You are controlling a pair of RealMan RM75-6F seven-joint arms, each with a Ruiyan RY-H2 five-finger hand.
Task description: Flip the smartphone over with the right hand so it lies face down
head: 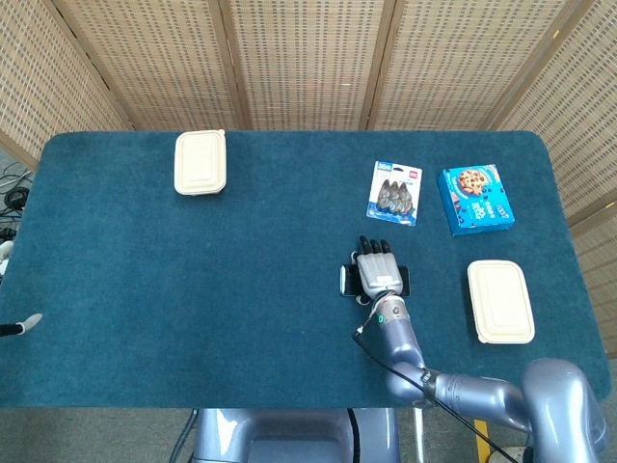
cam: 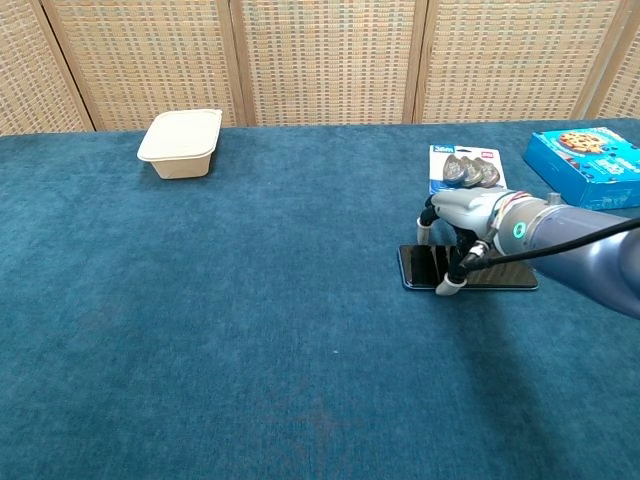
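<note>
Nearest the front edge, right of centre, the right hand (cam: 462, 232) arches low over the phone (cam: 420, 267), fingers spread and reaching down to it; whether it grips yet, I cannot tell. The phone lies flat directly beneath, long axis running left to right. Of the left hand only a finger shows, at the left edge. Farther back lie a blister pack (head: 394, 192) and cookie box (head: 474, 199), their print unreadable.

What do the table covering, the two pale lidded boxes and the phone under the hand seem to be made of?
Table covering: looks like teal felt or short-pile carpet, matte with a fuzzy texture. The two boxes: cream, dull and moulded with rounded corners, probably pulp fibre or foam. Smartphone: a glossy dark slab reflecting the fingers, likely glass. Right hand above it: smooth grey shells, plastic or painted metal.
</note>
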